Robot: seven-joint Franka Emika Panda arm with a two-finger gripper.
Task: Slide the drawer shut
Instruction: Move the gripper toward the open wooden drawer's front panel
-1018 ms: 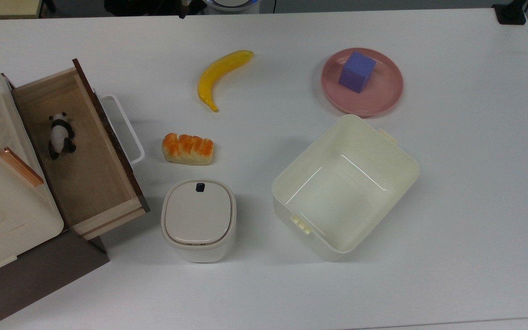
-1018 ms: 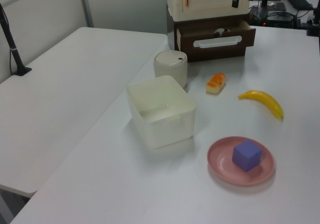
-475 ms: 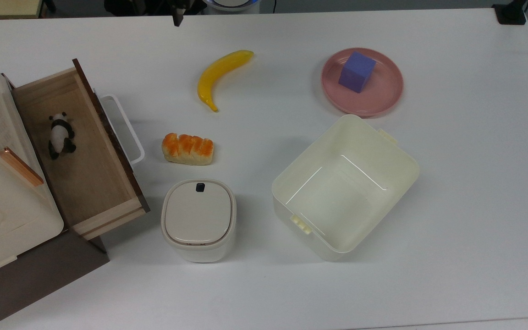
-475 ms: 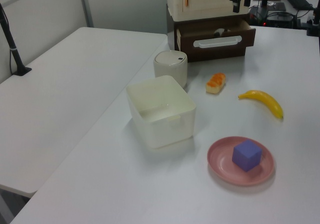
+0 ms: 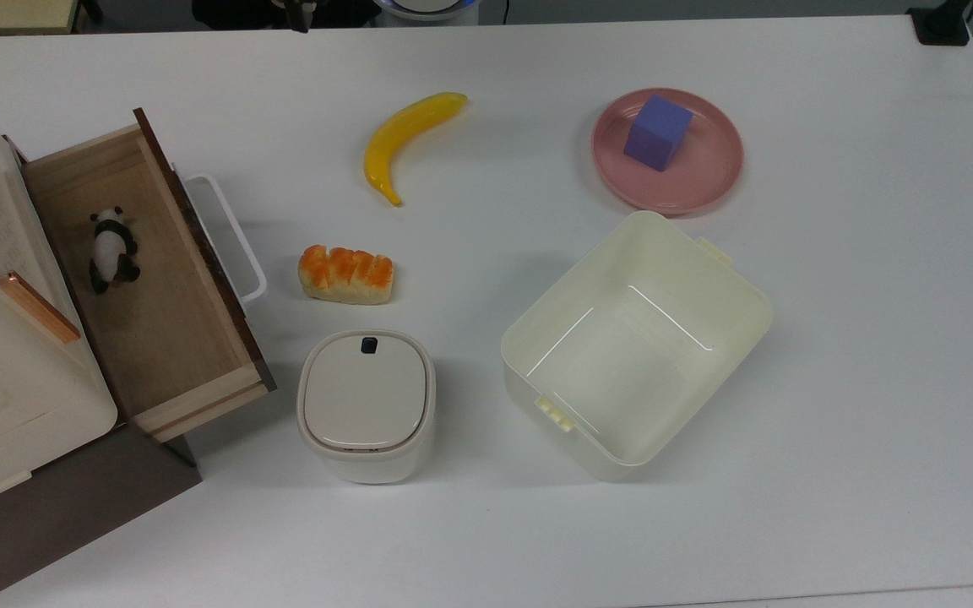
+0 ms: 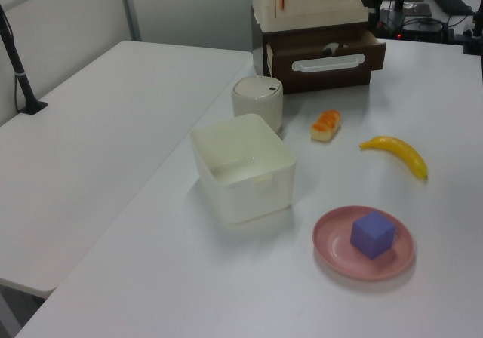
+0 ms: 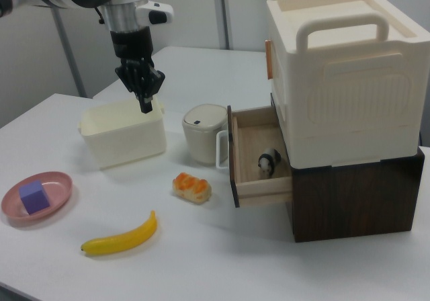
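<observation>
the gripper [image 7: 146,105] hangs high above the table [image 7: 222,261], fingers drawn together on nothing; in the top view it is cut off at the upper edge. below it in the right view lies the white bin, then the banana [image 7: 121,237] and bread [image 7: 191,186]. to its right in the right view, well apart, the drawer [image 7: 254,158] stands pulled out of the cabinet [image 7: 356,193], a toy panda [image 7: 269,162] inside, its white handle [image 5: 226,236] facing open tabletop.
</observation>
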